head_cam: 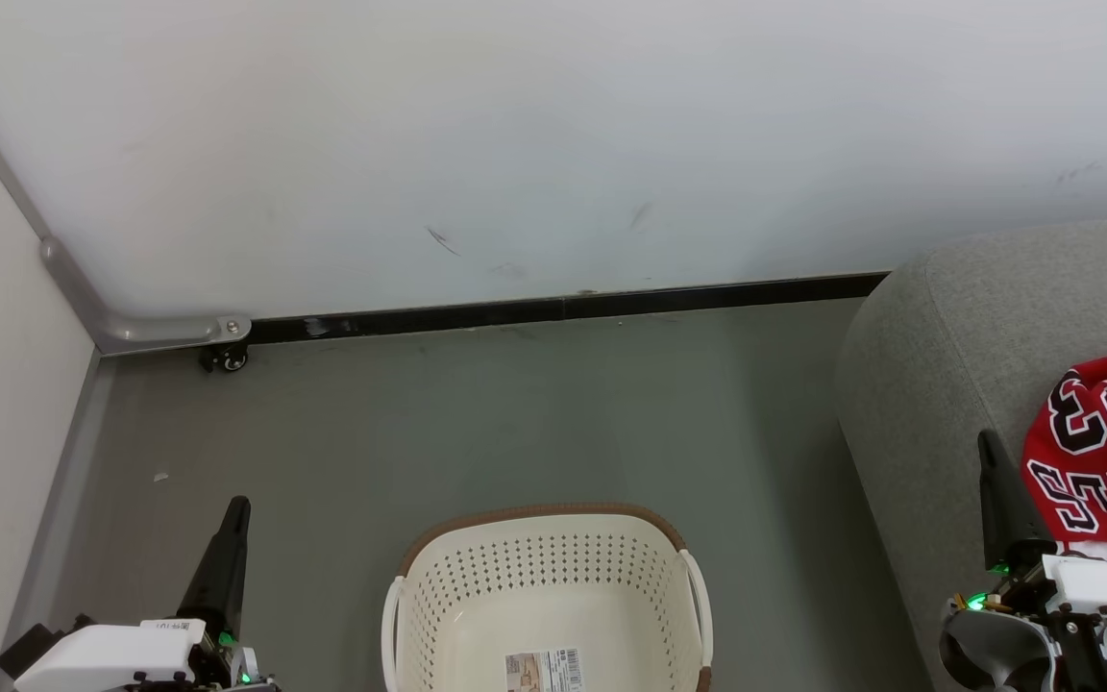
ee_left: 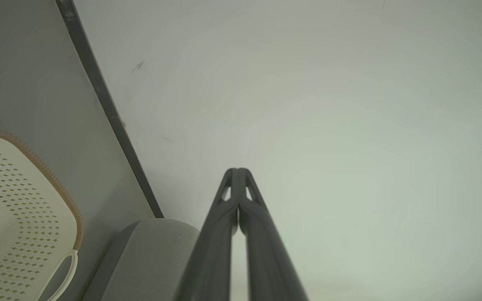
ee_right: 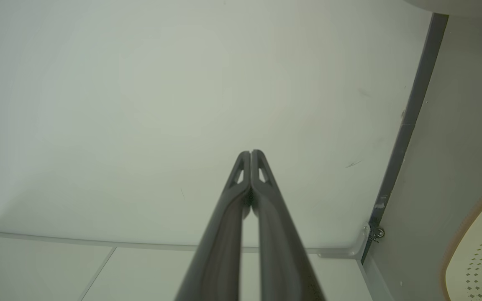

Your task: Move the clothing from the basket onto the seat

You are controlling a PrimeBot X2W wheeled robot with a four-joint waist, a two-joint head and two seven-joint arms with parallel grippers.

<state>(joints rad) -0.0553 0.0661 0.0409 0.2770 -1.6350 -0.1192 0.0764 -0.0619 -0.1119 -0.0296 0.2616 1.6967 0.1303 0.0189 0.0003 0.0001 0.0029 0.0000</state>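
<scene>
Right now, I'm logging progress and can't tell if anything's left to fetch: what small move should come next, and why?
Probably tip the head down to check the near end of the basket, which the frame cuts off. Its visible floor is bare around the barcode sticker, red clothing lies on the seat, and the left gripper and right gripper are shut on nothing.
</scene>
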